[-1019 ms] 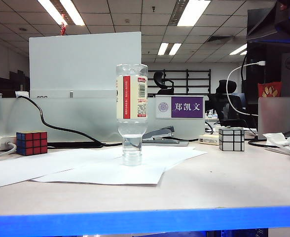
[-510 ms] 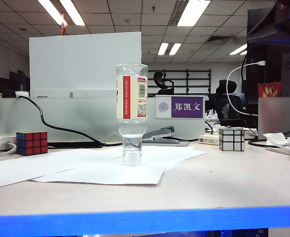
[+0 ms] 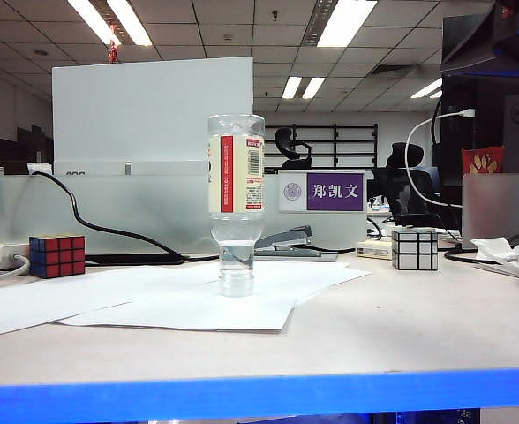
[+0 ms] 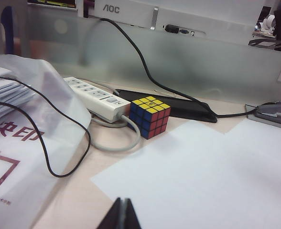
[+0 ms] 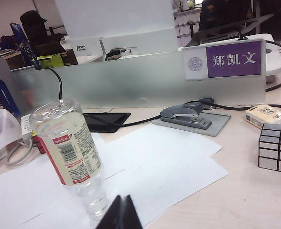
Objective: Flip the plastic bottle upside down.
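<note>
Exterior view, plastic bottle [image 3: 236,201] standing cap-down on white paper sheets [image 3: 176,299] at tabletop [image 3: 401,327] centre, left wrist view, left end effector [image 4: 121,215] hanging clenched and empty over paper near colored cube [image 4: 150,116], right wrist view, right end effector [image 5: 121,213] hovering clenched and empty well away from the inverted bottle, mirror cube [image 5: 277,147] lying at far right.

This is an open-plan office. Overhead run rows of fluorescent ceiling lights [image 3: 109,22] set in a tiled ceiling, and black office chairs [image 3: 292,146] and shelving stand in the room behind. On the tabletop [image 3: 401,327] a frosted desk partition [image 5: 131,81] carries a purple name plate [image 3: 334,191], behind it rises the back of a monitor [image 3: 152,110], and a stapler [image 5: 186,115], a power strip [image 4: 95,98] and loose sheets of paper [image 3: 189,296] lie about.
</note>
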